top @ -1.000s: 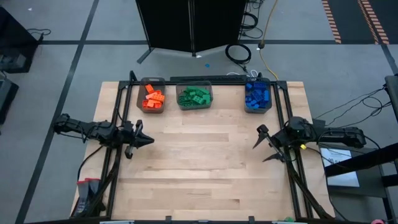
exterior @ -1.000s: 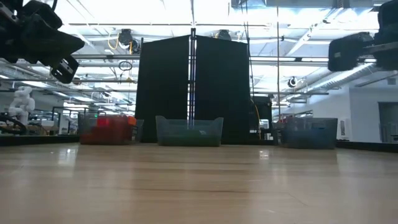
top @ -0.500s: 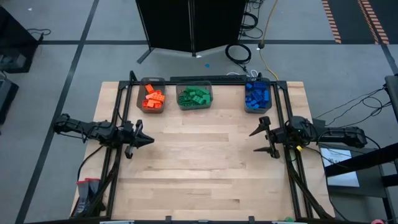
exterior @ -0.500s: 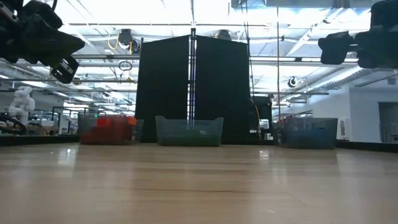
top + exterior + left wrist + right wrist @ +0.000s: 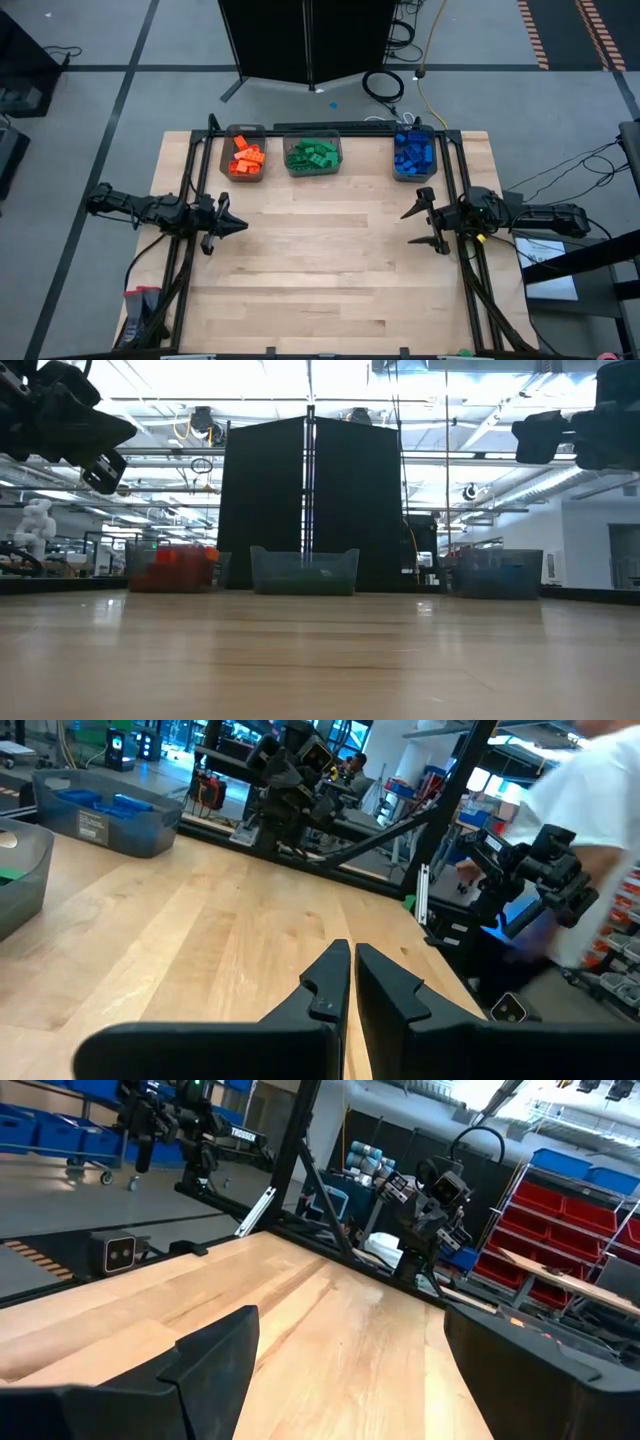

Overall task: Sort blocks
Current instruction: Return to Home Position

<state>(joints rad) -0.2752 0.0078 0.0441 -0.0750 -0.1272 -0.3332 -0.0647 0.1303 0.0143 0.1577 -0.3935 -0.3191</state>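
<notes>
Here, the blocks: all in view sit inside the three bins lined up along the far edge of the bench. The orange blocks are nearest the far left corner, the green blocks are in the middle, and the blue blocks are nearest the far right corner. No loose block shows on the bare wood.
Left end effector: at the left edge, about halfway along it, pointing across the bench with its fingers pressed together and nothing between them.
Right end effector: at the right edge, opposite the left one, pointing inward with its fingers spread wide and empty.
Key relation: from both end effectors the blocks lie toward the far edge, off to the side of where the fingers point. The right one is near the blue blocks, the left one is nearer the orange, and the green lie between the two.
Block axis: too small to tell.
Judgement: sorting looks finished, so the coming move probably needs no reach toward the bins, only a retreat to rest.
High view only: the colours in each bin and the bare bench.
Low view only: both arms hang well above the bench top.
Left wrist view only: the shut fingertips close up.
Right wrist view only: the wide gap between its fingers.
</notes>
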